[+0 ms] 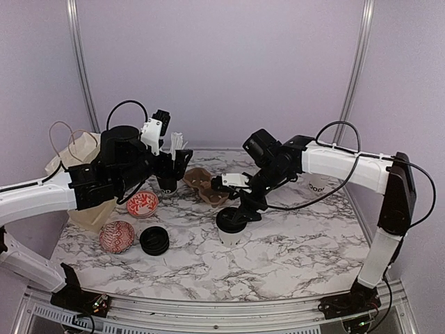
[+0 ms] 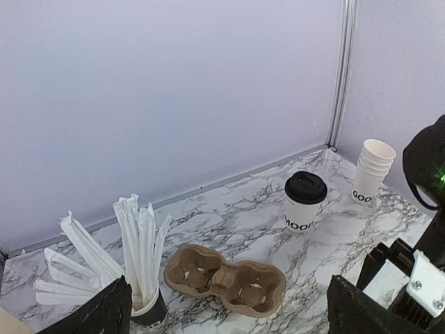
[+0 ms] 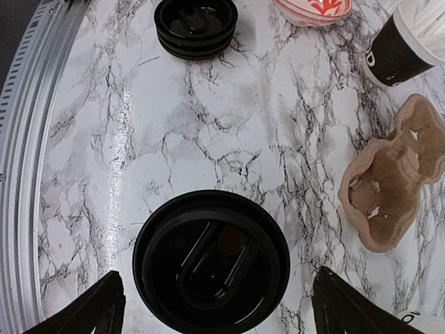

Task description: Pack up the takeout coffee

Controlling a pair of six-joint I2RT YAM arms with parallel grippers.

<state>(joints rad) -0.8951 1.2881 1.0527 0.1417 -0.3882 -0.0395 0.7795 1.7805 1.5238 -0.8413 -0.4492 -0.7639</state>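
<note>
1. My right tool [image 3: 217, 277] hangs at a slant over a takeout coffee [image 1: 231, 228]. Its fingers are apart on either side of the black lid [image 3: 174, 236], apparently not touching it, and nothing is clamped.
2. That cup stands upright on the counter [image 1: 299, 243] at mid-front, near the brown two-well carrier [image 1: 206, 185]. Neither well holds a cup.
3. A second lidded coffee [image 2: 304, 202] stands toward the far right, near a stack of lidless cups [image 2: 372, 174].
4. My left tool [image 2: 229, 306] is raised at the back left, with its fingers wide apart and empty.
5. I judge this to be the pick of the first cup for the carrier. Next I need to lower the right tool until its fingers sit on the cup wall under the lid. Then I close gently, lift upright and seat the cup in a well.
6. The second coffee reads "MOO…" and the stack "GOO…", with the rest wrapping out of sight. The black cup of sticks [image 3: 396, 52] has white marks I cannot read.
</note>
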